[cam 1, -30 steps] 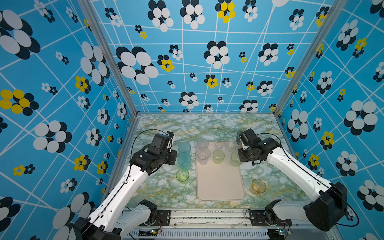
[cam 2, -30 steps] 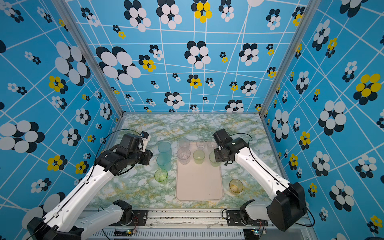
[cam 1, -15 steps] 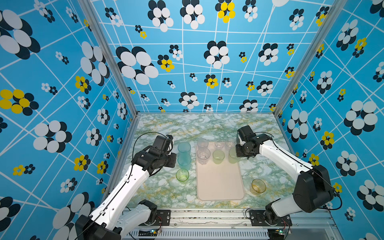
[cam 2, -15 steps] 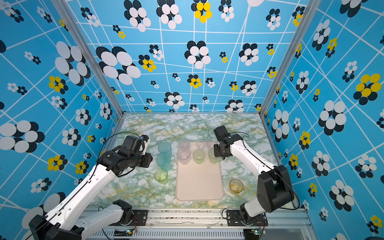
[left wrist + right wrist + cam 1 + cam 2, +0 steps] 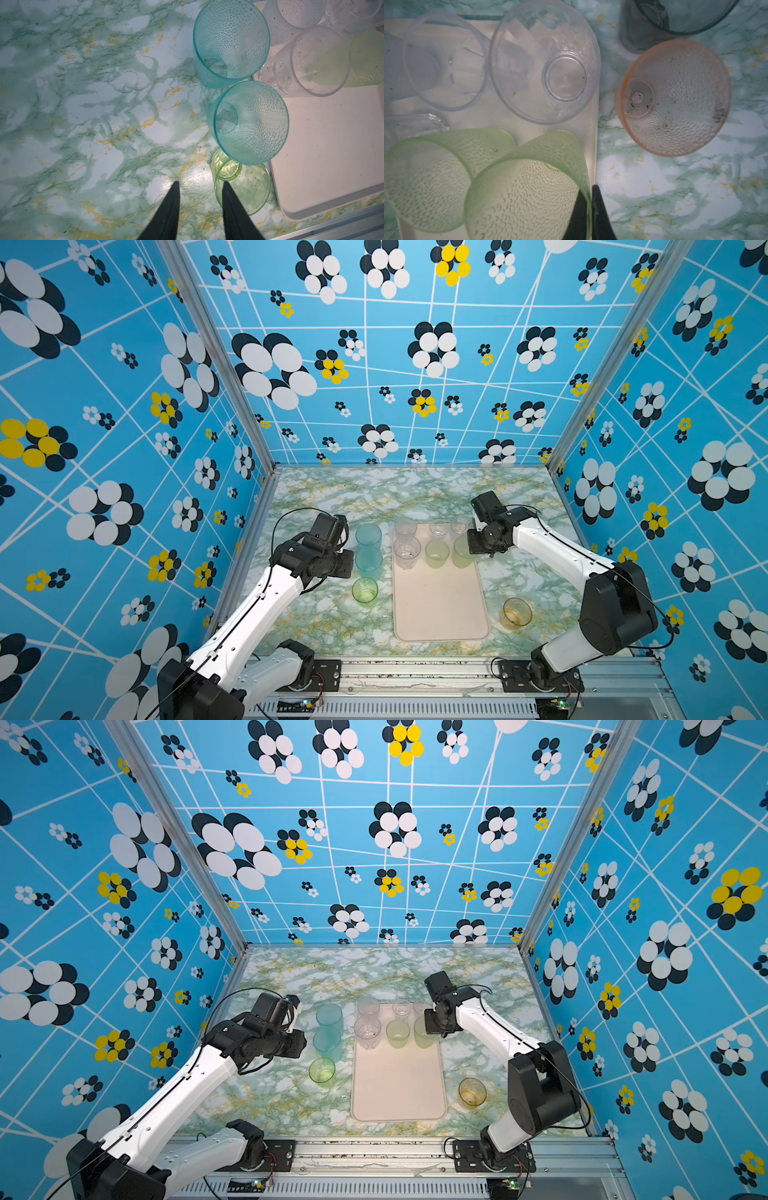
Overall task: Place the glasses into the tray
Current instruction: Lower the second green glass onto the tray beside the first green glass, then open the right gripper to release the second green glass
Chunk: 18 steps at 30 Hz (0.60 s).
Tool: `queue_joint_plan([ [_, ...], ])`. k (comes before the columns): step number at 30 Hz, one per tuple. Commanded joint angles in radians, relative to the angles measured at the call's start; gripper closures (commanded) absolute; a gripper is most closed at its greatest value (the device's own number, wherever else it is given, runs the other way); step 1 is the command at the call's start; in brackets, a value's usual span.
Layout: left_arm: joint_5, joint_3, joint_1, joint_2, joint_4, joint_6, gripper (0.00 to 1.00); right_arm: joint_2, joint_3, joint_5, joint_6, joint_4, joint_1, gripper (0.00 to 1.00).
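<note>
While the right gripper point(image 5: 588, 188) is pinching the wall of a pale green tumbler point(image 5: 519, 197) at the right edge of the tray point(image 5: 440, 605), the left gripper point(image 5: 201, 182) is hanging narrowly parted and empty; 2 teal tumblers point(image 5: 231, 41) and 1 lime tumbler point(image 5: 243, 187) are sitting just left of the tray; 1 amber tumbler point(image 5: 516, 612) is sitting to its right.

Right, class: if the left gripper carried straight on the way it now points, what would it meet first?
Probably the short lime glass: one finger of the left gripper overlaps its rim in the wrist view. The other finger is over bare table. Depth is unclear, so that's a guess.
</note>
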Motion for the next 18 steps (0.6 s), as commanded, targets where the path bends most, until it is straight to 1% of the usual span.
queue_joint_plan([
  [1, 0.015, -0.018, -0.009, 0.010, -0.017, -0.014, 0.64, 0.012, -0.002, -0.005, -0.009, 0.011, -0.007, 0.92],
  [6, 0.023, -0.023, -0.009, 0.026, -0.012, -0.014, 0.65, 0.005, -0.001, -0.010, -0.009, 0.009, -0.009, 0.89],
  [7, 0.024, -0.026, -0.009, 0.028, -0.010, -0.015, 0.65, 0.003, -0.001, -0.012, -0.009, 0.008, -0.009, 0.86],
  [9, 0.032, -0.033, -0.009, 0.031, -0.003, -0.019, 0.65, -0.005, -0.002, -0.011, -0.008, 0.006, -0.010, 0.75],
  [14, 0.054, -0.061, -0.013, 0.044, 0.017, -0.035, 0.67, -0.083, -0.015, 0.004, 0.006, 0.006, -0.012, 0.60],
  [18, 0.077, -0.086, -0.015, 0.046, 0.031, -0.049, 0.69, -0.179, -0.012, 0.006, 0.017, -0.007, -0.014, 0.56],
])
